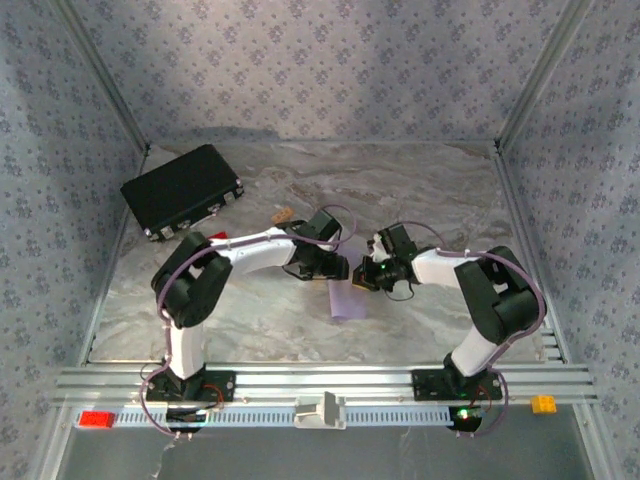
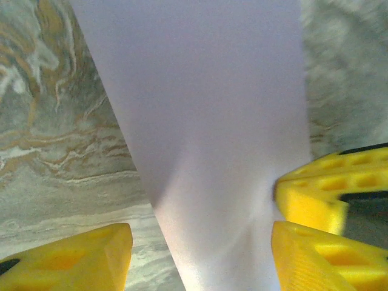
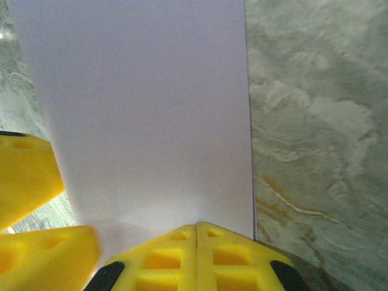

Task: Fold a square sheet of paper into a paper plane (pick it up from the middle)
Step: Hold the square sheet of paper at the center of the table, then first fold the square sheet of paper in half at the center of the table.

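The pale lilac sheet of paper (image 1: 347, 300) lies on the marble table between my two grippers as a narrow strip with straight long edges (image 2: 200, 121) (image 3: 145, 109). My left gripper (image 1: 335, 268) stands open and straddles the strip's middle, one yellow finger (image 2: 66, 257) off the paper on the marble, the other (image 2: 327, 254) at its right edge. My right gripper (image 1: 368, 275) is shut, its two fingers pressed together (image 3: 197, 251), with the tips resting on the paper about midway along it and nothing pinched between them. Its fingertip (image 2: 315, 188) touches the paper beside my left finger.
A black case (image 1: 182, 190) lies at the back left, with a small tan block (image 1: 283, 213) near it. On the front rail sit a red block (image 1: 97, 419), a white clip (image 1: 320, 411) and an orange block (image 1: 543, 404). Patterned walls enclose three sides.
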Robot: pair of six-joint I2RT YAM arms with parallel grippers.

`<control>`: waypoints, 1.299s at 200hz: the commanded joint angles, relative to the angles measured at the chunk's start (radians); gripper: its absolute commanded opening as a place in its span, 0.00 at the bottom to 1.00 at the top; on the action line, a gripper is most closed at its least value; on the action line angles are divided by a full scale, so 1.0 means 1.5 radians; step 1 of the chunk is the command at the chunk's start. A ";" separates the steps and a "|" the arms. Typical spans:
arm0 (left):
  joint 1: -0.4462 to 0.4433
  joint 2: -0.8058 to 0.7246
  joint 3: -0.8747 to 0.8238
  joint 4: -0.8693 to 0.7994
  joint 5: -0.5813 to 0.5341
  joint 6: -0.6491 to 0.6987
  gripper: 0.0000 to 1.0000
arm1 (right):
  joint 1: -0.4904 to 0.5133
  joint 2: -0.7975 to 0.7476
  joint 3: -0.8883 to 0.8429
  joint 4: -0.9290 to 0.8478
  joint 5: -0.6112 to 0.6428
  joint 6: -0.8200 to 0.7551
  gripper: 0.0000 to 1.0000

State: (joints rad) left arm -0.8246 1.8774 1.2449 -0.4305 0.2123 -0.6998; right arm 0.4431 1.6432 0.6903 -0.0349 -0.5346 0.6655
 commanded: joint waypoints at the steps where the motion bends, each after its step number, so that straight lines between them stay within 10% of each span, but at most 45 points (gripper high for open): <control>1: 0.012 -0.070 -0.022 0.052 0.015 -0.007 0.57 | -0.017 0.017 -0.015 -0.102 0.087 -0.019 0.00; 64: 0.055 -0.050 -0.125 0.294 0.228 -0.095 0.00 | -0.023 0.020 -0.012 -0.105 0.086 -0.019 0.00; 260: 0.093 0.032 -0.262 0.415 0.237 -0.107 0.00 | -0.015 0.022 -0.031 -0.089 0.093 -0.011 0.00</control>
State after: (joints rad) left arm -0.6933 1.9003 0.8860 0.2157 0.6102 -0.8841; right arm 0.4248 1.6424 0.6922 -0.0513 -0.5354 0.6613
